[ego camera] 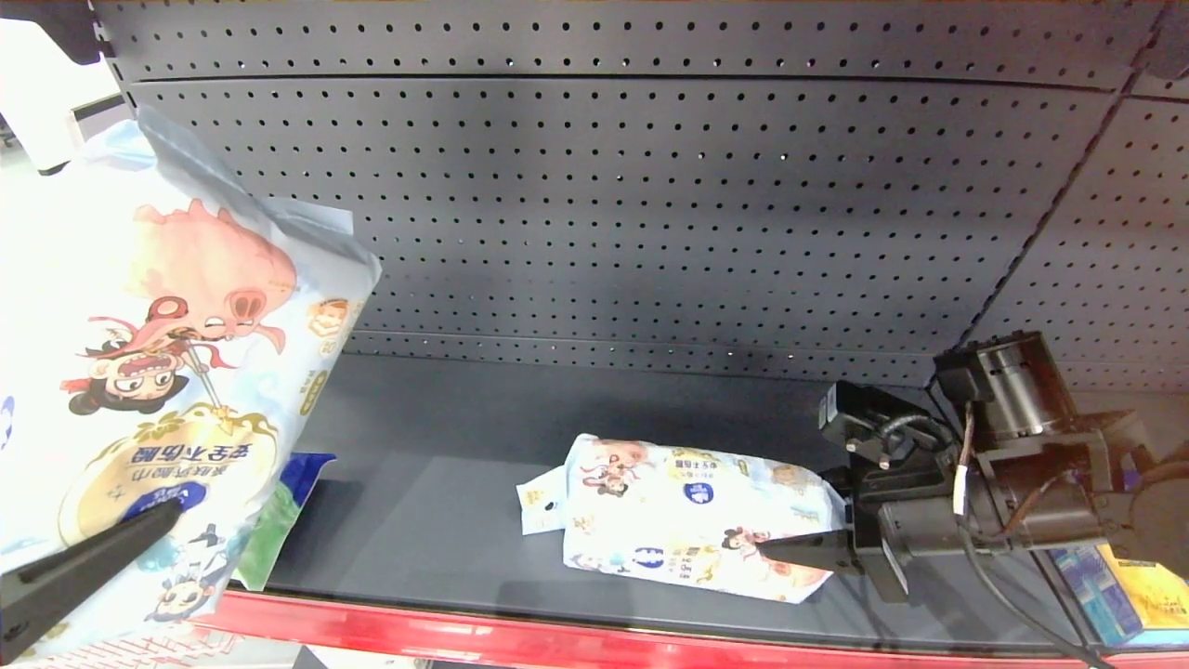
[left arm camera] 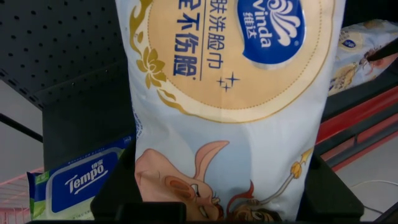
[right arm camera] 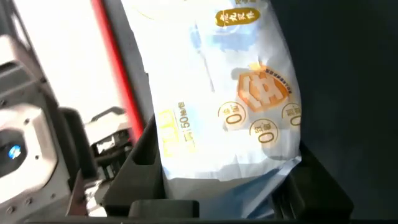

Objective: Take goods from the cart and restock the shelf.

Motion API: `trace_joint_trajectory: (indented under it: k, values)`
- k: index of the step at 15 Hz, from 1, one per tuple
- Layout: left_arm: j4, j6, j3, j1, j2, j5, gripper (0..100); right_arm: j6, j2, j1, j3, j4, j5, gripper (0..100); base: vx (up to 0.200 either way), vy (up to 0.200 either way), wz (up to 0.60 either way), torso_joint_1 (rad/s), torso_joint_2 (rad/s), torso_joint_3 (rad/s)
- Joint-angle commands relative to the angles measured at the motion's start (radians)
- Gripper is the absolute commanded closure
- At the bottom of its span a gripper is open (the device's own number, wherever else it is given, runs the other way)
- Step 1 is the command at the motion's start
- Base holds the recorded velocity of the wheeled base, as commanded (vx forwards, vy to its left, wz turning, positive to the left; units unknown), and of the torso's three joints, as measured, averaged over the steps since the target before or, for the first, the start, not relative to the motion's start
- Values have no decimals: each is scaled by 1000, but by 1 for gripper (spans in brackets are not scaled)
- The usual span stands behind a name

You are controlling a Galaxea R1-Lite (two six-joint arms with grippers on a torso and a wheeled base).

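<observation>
Head view: left gripper (ego camera: 139,534) clamps a large pack (ego camera: 167,372), raised before the shelf (ego camera: 446,465) at its left end. Right gripper (ego camera: 803,550) grips a second pack (ego camera: 687,516) lying on the deck near the red front edge.
Left wrist view: large pack (left arm camera: 230,93) held between the jaws; a blue tissue pack (left arm camera: 81,183) sits beside it.
Right wrist view: second pack (right arm camera: 230,93) pinched between both fingers (right arm camera: 140,168).

- first tissue pack (ego camera: 167,372): white and pale blue, cartoon characters, round gold label. It's up off the shelf (ego camera: 446,437) at the left end, tilted, clamped in the left gripper (left arm camera: 224,186).
- second tissue pack (ego camera: 692,516): same print, lying flat on the dark grey shelf right of middle, near the red front edge, its right end pinched by the right gripper (ego camera: 822,520).
- blue-and-green pack (ego camera: 288,502): lying on the shelf, partly hidden behind the first one.
</observation>
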Motion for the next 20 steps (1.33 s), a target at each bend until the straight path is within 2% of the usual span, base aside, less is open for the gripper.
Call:
trace_joint_trajectory:
  k: [1, 6, 20]
  values:
    - [-1, 0, 0, 0, -5, 0, 100, -2, -33, 9, 28, 1, 1, 100, 0, 0, 0, 0, 0, 0]
    - [-1, 0, 0, 0, -11, -1, 100, -2, -46, 60, 56, 1, 2, 100, 0, 0, 0, 0, 0, 0]
    - [1, 0, 2, 0, -17, -1, 100, -63, -4, 54, 28, 1, 2, 100, 0, 0, 0, 0, 0, 0]
